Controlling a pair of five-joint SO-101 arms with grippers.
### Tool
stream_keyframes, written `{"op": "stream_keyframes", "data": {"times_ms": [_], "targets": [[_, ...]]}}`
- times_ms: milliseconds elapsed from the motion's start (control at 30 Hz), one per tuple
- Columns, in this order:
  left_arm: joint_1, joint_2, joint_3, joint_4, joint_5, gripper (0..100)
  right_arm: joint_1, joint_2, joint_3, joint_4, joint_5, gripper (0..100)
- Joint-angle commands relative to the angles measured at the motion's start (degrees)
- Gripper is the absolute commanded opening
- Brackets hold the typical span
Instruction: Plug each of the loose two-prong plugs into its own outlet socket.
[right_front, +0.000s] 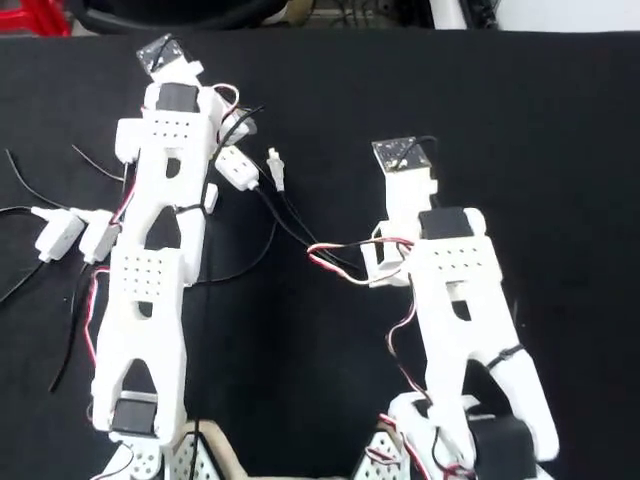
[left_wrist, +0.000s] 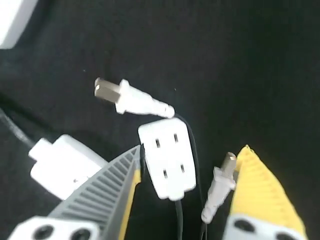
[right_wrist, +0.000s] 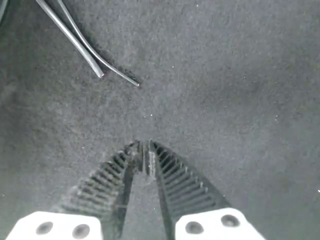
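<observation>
My left gripper (left_wrist: 191, 150) hangs open just above the black table. A white outlet block (left_wrist: 167, 157) with two pairs of slots lies between its grey finger (left_wrist: 107, 182) and yellow finger (left_wrist: 260, 190). One loose white two-prong plug (left_wrist: 219, 187) lies right beside the yellow finger. A second plug (left_wrist: 132, 97) lies just beyond the block. In the high view this block (right_front: 238, 165) and a plug (right_front: 277, 168) sit beside the left arm's far end. My right gripper (right_wrist: 143, 150) is shut on nothing, low over bare cloth.
Another white block (left_wrist: 65, 165) lies by the grey finger. Two more white blocks (right_front: 58, 232) (right_front: 97, 235) sit left of the left arm. Black cables (right_front: 290, 225) run between the arms, and two cable ends (right_wrist: 95, 62) lie ahead of the right gripper.
</observation>
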Motion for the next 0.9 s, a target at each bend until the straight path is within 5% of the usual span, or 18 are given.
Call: {"op": "stream_keyframes", "data": {"times_ms": [0, 467, 667, 867], "targets": [[1.2, 1.2, -5.8, 1.6, 0.6, 29, 0.7, 0.2, -0.2, -0.9, -0.5, 1.2], [1.4, 9.6, -5.7, -0.4, -1.5, 29, 0.7, 0.2, -0.2, -0.9, -0.2, 1.2], [1.5, 10.3, -5.8, 0.9, -1.7, 9, 0.7, 0.2, -0.1, -0.9, -0.4, 1.2], [0.3, 9.6, -7.9, 2.9, -1.8, 7, 0.8, 0.2, -0.1, -0.9, -0.4, 1.2]]}}
